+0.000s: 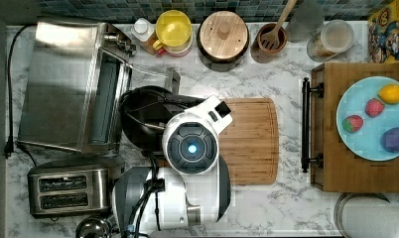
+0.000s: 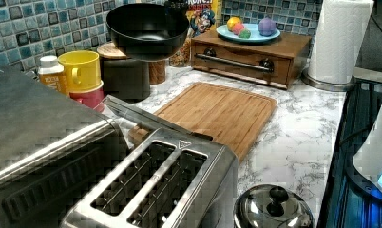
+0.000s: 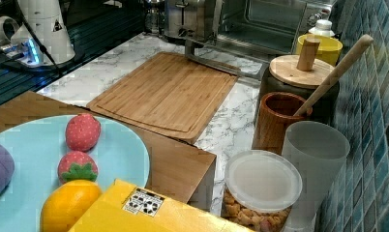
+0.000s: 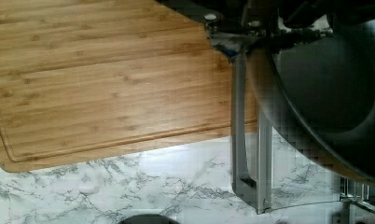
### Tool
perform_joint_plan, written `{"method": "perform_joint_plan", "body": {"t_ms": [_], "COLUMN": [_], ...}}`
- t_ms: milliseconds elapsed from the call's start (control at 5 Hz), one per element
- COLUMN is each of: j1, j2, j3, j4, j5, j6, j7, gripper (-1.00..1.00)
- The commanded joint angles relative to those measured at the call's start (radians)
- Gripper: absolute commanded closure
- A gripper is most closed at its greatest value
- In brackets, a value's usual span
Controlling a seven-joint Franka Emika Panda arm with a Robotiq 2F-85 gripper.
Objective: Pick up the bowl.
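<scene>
The round matte black bowl [image 2: 146, 31] hangs in the air above the counter in the left view, level, in front of the lidded pot. My gripper [image 2: 176, 7] is shut on its rim at the left view's right side. In the wrist view the bowl's [image 4: 335, 93] dark inside lies close beside my gripper [image 4: 244, 35], whose jaws pinch the rim. From above, the bowl [image 1: 140, 119] sits between the toaster oven and the cutting board, partly hidden under my arm [image 1: 191, 141].
A wooden cutting board [image 1: 249, 141] lies mid-counter. The toaster oven [image 1: 68, 84] stands at the top view's left with its door [image 4: 251, 154] open, and a toaster [image 1: 68, 191] below it. At the back stand a yellow cup [image 1: 173, 27] and a wooden-lidded black pot [image 1: 223, 34].
</scene>
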Motion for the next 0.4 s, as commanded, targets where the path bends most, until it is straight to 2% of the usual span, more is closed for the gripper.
{"method": "perform_joint_plan", "body": {"t_ms": [200,400], "j1": [-0.017,-0.022], "j2": [-0.038,-0.038], "j3": [-0.043,-0.039], "j4": [0.1,0.1], "j5": [0.006,0.008], "j6": [-0.003,-0.003], "j7": [-0.036,-0.037], "gripper": [1.0,1.0]}}
